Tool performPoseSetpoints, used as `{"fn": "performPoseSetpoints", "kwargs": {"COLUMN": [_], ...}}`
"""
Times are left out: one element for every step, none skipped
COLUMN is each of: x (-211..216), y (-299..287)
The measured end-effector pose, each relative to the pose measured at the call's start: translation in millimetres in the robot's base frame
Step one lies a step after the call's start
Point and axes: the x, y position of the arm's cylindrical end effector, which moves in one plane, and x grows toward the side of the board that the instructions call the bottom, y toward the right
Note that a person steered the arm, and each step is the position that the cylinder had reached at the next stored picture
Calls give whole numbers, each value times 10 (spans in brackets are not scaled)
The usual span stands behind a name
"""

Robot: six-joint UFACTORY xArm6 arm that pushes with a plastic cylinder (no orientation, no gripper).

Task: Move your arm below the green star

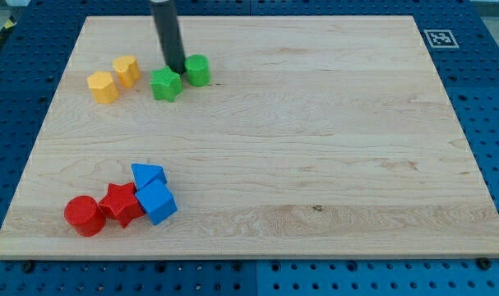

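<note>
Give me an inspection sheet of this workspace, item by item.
Surface: wooden board, flat, marker tag at the view's top right.
Job's things: green star; my tip sits just above it, between it and the green cylinder.
Clutter: two yellow blocks at the view's left; red cylinder, red star, two blue blocks clustered at the view's bottom left.
Grippers: mine, a dark rod reaching down at the green star.
Cables: nothing seen.
Surroundings: blue perforated table.

Single cam only, no 2nd view to overlap. Set high at near side, tilted down toward far edge. Mid range: whole counter [315, 148] in frame, blue pegboard [487, 99] border visible all sides; rod cropped at top.
</note>
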Motion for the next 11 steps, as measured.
{"fn": "performPoseSetpoints", "kwargs": {"x": [151, 151, 151, 39, -33, 16, 236, 387, 657, 807, 755], "y": [392, 694, 670, 324, 403, 661, 710, 710, 616, 293, -212]}}
